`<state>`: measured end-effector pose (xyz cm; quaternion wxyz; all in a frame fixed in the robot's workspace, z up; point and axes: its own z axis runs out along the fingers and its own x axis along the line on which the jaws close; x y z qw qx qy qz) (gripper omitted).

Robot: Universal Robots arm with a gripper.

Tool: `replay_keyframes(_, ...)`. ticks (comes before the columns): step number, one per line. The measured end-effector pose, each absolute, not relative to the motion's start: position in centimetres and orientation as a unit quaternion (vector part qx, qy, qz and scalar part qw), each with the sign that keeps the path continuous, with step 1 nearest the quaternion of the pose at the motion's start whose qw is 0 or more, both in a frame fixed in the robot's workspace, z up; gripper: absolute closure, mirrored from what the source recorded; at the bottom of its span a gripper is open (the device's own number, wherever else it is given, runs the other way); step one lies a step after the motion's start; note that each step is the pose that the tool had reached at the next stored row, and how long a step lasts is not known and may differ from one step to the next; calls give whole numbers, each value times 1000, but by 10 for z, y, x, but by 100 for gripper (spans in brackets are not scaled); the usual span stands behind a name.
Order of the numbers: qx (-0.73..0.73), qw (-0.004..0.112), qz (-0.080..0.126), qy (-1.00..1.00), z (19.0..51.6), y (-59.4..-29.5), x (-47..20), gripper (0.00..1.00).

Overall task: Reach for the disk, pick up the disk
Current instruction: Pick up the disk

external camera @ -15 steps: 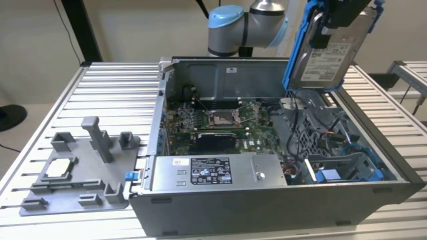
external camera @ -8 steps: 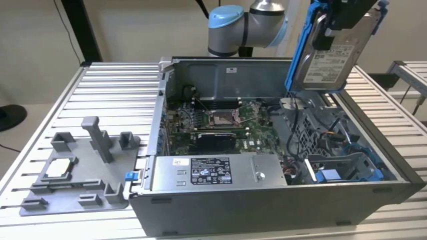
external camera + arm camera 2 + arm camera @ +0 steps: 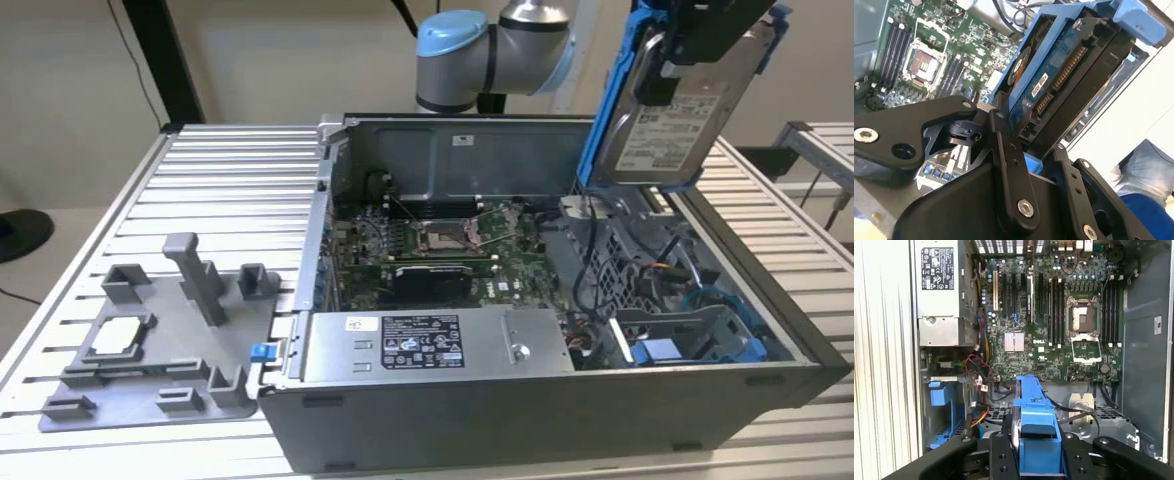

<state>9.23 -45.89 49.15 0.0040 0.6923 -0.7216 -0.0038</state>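
The disk [image 3: 665, 118], a silver-grey drive with a white label in a blue bracket, hangs upright above the open computer case [image 3: 534, 400], near its far corner on the exterior view's right. My gripper [image 3: 705, 35] is shut on its upper end. In the second wrist view the black fingers [image 3: 1004, 165] clamp the disk [image 3: 1064, 75] from both sides, with its connector edge showing. In the first wrist view the disk's blue bracket [image 3: 1035, 410] stands between the fingers [image 3: 1001, 455], above the case interior.
Inside the case lie the motherboard [image 3: 441, 240], a grey power supply with a sticker [image 3: 427, 345] and a blue drive bay [image 3: 667, 350]. A grey fixture [image 3: 160, 340] sits on the slatted table [image 3: 227, 180]. A person's clothing [image 3: 1144, 175] shows beside the table.
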Motion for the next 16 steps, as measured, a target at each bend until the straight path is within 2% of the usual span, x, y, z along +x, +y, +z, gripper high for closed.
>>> replay_keyframes(16,690,5,-5,-724,491,-494,101,100)
